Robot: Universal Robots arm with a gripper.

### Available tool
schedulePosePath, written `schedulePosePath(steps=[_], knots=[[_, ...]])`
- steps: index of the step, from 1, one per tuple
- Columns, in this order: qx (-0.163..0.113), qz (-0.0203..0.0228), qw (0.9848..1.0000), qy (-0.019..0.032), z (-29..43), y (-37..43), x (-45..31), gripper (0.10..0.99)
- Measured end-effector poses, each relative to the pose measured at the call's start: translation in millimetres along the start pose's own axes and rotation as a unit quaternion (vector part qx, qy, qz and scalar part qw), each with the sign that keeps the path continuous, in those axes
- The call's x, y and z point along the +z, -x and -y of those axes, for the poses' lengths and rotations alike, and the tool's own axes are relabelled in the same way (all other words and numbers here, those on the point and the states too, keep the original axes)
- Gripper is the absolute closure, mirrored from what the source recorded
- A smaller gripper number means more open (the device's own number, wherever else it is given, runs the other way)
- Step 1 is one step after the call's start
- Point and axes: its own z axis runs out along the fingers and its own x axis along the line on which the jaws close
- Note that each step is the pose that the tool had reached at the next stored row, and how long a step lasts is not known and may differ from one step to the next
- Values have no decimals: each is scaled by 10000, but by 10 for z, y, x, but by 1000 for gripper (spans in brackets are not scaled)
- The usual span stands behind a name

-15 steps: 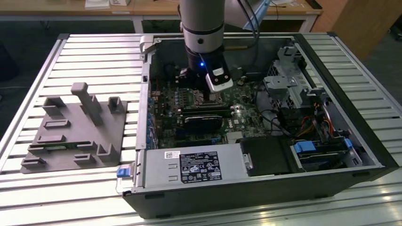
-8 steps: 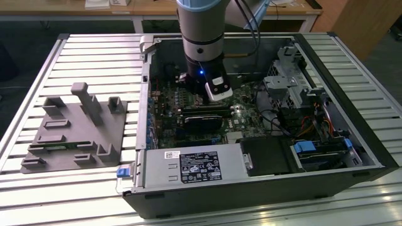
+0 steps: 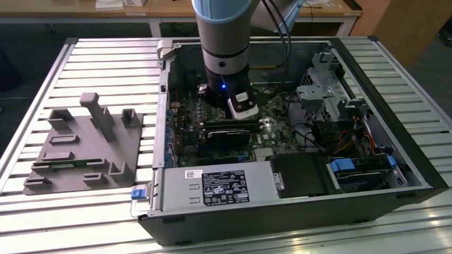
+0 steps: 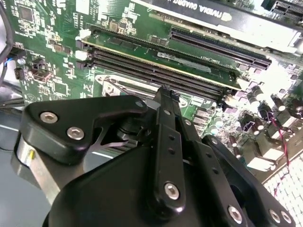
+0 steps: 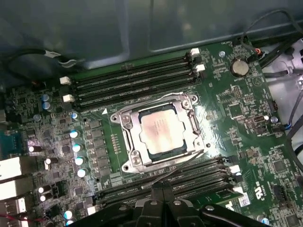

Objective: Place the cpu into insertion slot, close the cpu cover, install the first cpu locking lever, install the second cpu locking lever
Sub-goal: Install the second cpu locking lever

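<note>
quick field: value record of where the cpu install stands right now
cpu: seated in the insertion slot
cpu cover: closed around the cpu
gripper: above the board beside the socket, holding nothing visible
fingers: together
computer case: open, on a slatted table
grey fixture: on the table, at the exterior view's left

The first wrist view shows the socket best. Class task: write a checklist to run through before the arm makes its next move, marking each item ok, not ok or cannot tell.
1. The cpu sits in the insertion slot: ok, its pale top shows square inside the rim.
2. The cpu cover is down around the chip: ok, it frames the chip in the first wrist view.
3. Both locking levers latched: cannot tell; thin wires run along the socket's edges.
4. The gripper is empty: cannot tell.
5. The gripper is over the memory slots region, beside the socket: ok.
</note>
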Motion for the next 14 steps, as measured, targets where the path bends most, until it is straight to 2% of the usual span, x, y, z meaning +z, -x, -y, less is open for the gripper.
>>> schedulePosePath(steps=[4, 10, 14], knots=[[-1, -1, 10000, 0, 1, 3, -17, 980], [-1, -1, 10000, 0, -20, 11, -132, 980], [-1, 0, 10000, -1, -27, 13, -169, 980]])
